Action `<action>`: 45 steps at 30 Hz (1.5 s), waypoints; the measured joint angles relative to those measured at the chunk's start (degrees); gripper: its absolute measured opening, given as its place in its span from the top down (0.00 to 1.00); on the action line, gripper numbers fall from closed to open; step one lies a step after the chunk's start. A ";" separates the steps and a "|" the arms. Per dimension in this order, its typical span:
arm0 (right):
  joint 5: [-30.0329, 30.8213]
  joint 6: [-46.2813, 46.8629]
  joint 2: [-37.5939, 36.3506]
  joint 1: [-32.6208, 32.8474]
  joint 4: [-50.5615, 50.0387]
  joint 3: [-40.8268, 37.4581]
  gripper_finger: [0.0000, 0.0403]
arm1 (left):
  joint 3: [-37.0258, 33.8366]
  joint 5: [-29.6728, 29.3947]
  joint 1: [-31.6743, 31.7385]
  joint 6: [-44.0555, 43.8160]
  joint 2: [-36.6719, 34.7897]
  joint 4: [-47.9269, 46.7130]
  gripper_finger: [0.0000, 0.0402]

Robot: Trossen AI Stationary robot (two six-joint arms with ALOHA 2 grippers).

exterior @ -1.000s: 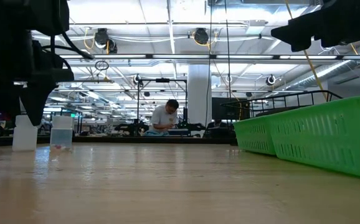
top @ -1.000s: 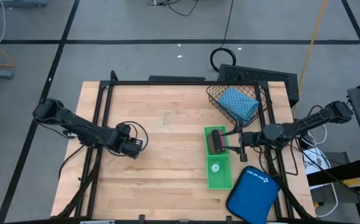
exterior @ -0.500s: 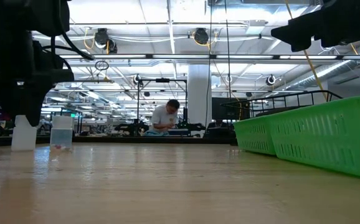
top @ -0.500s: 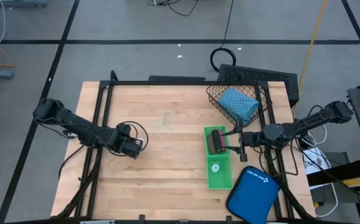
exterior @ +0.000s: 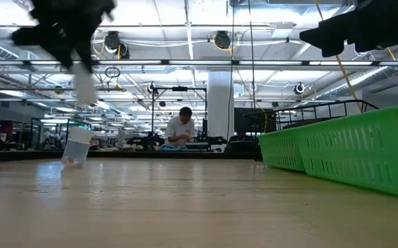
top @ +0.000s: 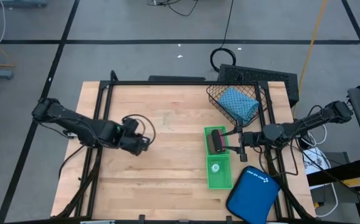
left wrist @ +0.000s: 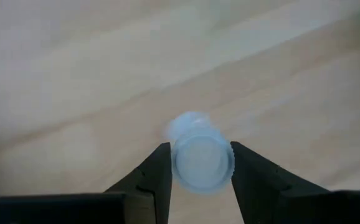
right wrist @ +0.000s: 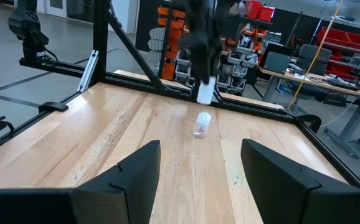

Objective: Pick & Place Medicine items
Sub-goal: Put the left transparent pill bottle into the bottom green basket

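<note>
The left arm reaches in from the left edge of the high view across the table's left half, its left gripper [top: 144, 142] raised off the wood and closed on a small white bottle [left wrist: 198, 157], which sits pinched between the two dark fingers [left wrist: 150, 180] in the left wrist view. In the low view that bottle [exterior: 85, 87] hangs at the upper left of the frame, clear of the table [top: 167, 168], while a second bottle [exterior: 76, 145] stands tilted on the wood just below it; the right wrist view shows the same pair near the centre top of its frame, one lifted [right wrist: 205, 91] and one on the boards [right wrist: 201, 124]. Half a second ago the left gripper was down at table level over two bottles side by side; it has since risen and shifted slightly right, taking one with it. The right arm waits unchanged at the right of the high view, its right gripper [top: 240, 149] part open beside the green tray [top: 219, 180], which holds a dark roll [top: 216, 141]. The teal pouch [top: 238, 104] lies in the wire basket [top: 212, 94] at upper right, and the blue case [top: 252, 195] at lower right.
</note>
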 joint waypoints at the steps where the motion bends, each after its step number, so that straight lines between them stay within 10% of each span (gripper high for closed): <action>1: 0.00 0.00 0.01 0.00 0.02 0.00 0.47 | 1.93 -1.47 0.23 2.54 0.47 1.80 0.67; 8: 0.00 0.02 -0.01 0.00 0.04 0.00 0.47 | 13.58 -2.87 3.70 21.54 9.63 9.80 0.67; 14: 0.00 1.46 0.01 0.00 -0.24 0.00 0.47 | 20.25 7.25 6.91 34.06 22.32 14.70 0.67; 27: 0.16 1.49 -0.01 0.00 -0.25 0.00 0.47 | 24.60 12.09 9.29 40.20 39.28 16.36 0.67; 39: 2.43 3.59 -0.01 -0.66 0.68 0.00 0.47 | 24.52 12.90 9.57 42.13 36.17 19.64 0.40; 45: 6.08 8.86 2.12 -3.31 1.38 0.00 0.47 | 24.48 2.99 7.59 45.28 28.09 19.67 0.34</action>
